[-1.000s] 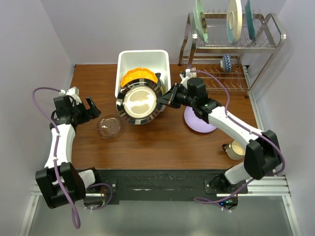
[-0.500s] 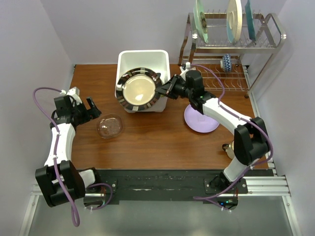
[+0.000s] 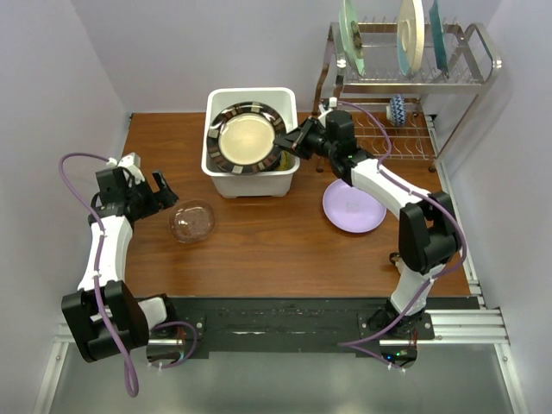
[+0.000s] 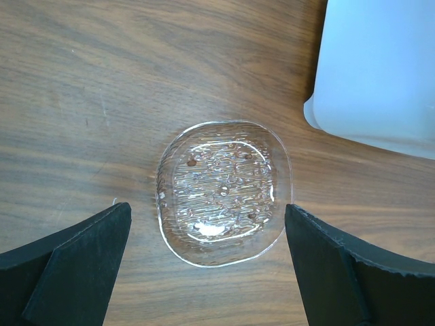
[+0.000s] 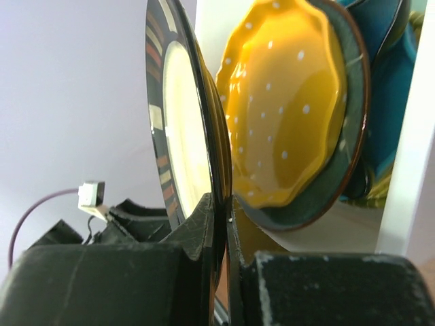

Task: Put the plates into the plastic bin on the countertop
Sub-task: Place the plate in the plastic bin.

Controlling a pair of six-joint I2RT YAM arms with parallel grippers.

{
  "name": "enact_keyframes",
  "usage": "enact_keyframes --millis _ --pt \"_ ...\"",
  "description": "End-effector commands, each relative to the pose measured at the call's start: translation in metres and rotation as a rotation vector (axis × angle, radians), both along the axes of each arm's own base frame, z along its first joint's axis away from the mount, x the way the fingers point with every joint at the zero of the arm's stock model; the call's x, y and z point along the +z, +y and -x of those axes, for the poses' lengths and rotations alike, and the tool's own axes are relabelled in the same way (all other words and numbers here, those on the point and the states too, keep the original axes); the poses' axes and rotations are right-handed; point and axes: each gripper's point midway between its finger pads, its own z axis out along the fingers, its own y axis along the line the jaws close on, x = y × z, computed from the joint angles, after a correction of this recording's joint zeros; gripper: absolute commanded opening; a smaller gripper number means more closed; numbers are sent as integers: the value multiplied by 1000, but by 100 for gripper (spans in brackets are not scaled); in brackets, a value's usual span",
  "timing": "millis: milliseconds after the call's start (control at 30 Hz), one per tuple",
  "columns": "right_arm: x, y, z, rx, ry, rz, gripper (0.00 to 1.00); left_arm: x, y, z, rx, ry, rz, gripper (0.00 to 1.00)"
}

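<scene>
Right tool (image 3: 285,143) is clamped on the edge of the black-rimmed striped plate (image 3: 246,138), which is over the white plastic bin (image 3: 252,181); left tool (image 3: 164,191) is spread wide open, clear glass plate (image 4: 221,190) just beside it on the brown wooden table (image 3: 259,250)

One bin (image 3: 254,183), one rack (image 3: 448,84). Plates: one striped plate (image 3: 246,138), one orange plate (image 5: 285,109), one glass plate (image 3: 192,222), one lilac plate (image 3: 354,207), three racked: mint plate (image 3: 351,36), cream plate (image 3: 410,34), turquoise plate (image 3: 438,34). Others in the bin cannot be counted.
</scene>
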Motion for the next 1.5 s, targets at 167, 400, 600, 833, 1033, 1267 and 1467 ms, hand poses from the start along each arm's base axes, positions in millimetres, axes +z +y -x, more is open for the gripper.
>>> enact_keyframes --millis 167,400,600,833,1033,1267,1467 --pt "96 4 -43 -50 -224 -189 0 3 -5 -6 -25 -26 -17 100" --pt "84 1 -48 -85 -201 -186 0 2 -5 -5 -26 -22 -19 100" --pt "79 -8 -49 -129 -199 -150 0 2 -5 -6 -26 -24 -18 100" --pt "68 -13 -48 -155 -180 -133 1 2 -6 -6 -30 -23 -17 100" --pt "59 -11 -47 -151 -161 -134 7 3 -6 -6 -30 -24 -19 100" --pt "55 -9 -43 -131 -144 -157 23 2 -6 -6 -29 -22 -21 100" --pt "37 -16 -34 -161 -98 -170 38 2 -7 -6 -31 -21 -20 100"
